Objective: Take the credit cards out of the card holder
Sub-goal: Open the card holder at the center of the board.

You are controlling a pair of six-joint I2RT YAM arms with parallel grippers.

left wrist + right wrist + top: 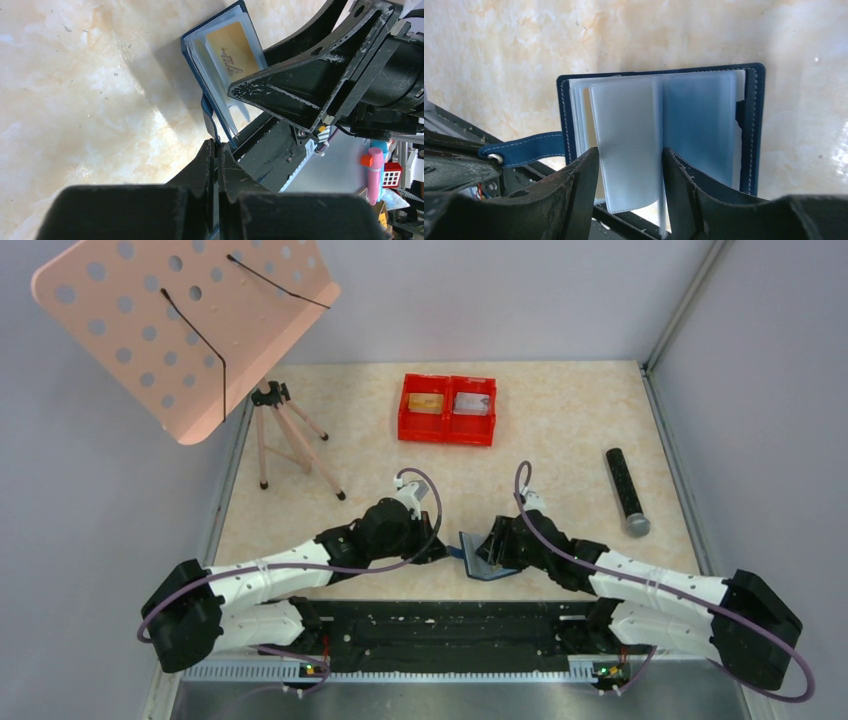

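The navy card holder (483, 566) is held up off the table between my two grippers, its cover spread open. My left gripper (217, 144) is shut on its closure tab (209, 117). A gold credit card (235, 47) sits in a clear sleeve inside the card holder (197, 55). In the right wrist view the card holder (751, 115) faces me with its pale sleeves fanned out. My right gripper (629, 152) stands with its jaws apart on either side of one sleeve (624, 135). A tan card edge (586, 115) shows behind that sleeve.
A red twin tray (447, 430) at the back holds a gold card (427, 403) and a silver card (471, 404). A black cylinder (627, 490) lies at the right. A small tripod (285, 435) and a pink perforated board (180, 320) stand at the back left.
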